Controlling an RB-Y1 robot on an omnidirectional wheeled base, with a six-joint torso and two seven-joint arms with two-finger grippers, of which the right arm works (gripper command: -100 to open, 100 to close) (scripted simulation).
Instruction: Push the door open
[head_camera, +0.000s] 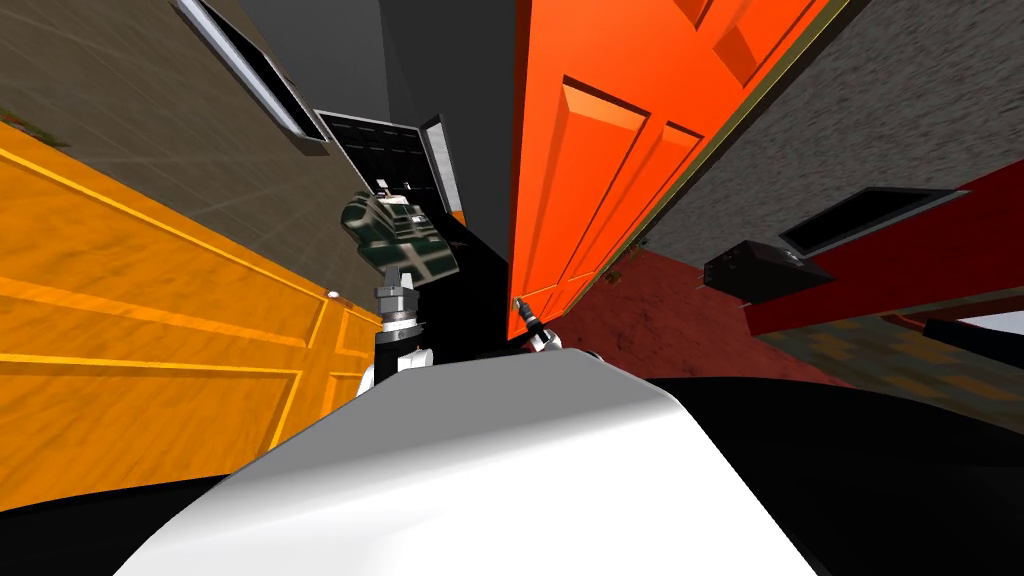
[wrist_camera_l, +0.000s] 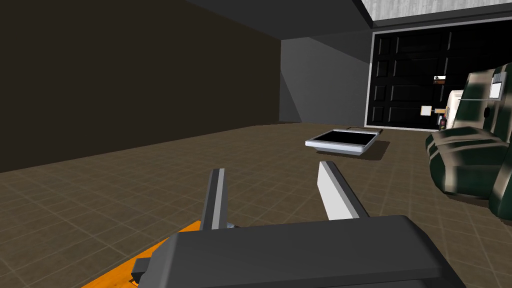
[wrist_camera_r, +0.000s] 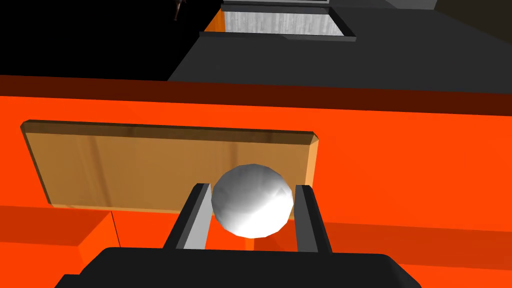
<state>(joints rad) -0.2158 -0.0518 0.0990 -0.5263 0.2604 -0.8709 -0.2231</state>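
The right tool (wrist_camera_r: 251, 189) is clenched on the knob (wrist_camera_r: 252, 207). Its two fingers (wrist_camera_r: 196, 215) press the sides of the silvery ball, which fills the gap between them. The knob sits on a tan wooden plate (wrist_camera_r: 125, 170), and the plate lies flat on the door (wrist_camera_r: 400, 150), an orange-red panelled leaf. Past the door's edge lie a grey surface (wrist_camera_r: 300, 60) and a black area (wrist_camera_r: 75, 35). In the head view the right tool shows small at the door's near edge. The door rises right of the middle with its raised panels facing me, and a red floor (head_camera: 660, 320) lies beside its foot. I cannot tell how far it stands from its frame.

The left tool (wrist_camera_l: 271, 167) is released. Its fingers are apart with nothing between them, above a brown tiled floor (wrist_camera_l: 125, 200). Ahead of it on that floor lies a shallow white tray (wrist_camera_l: 345, 142) with a black inside. Near the tray stands a dark green and white armchair (wrist_camera_l: 465, 160), and behind both is a black door (wrist_camera_l: 410, 80). A yellow door (head_camera: 150, 340) of wood stands at my left, close to the left arm. An edge of the same colour shows beside the left tool's body.
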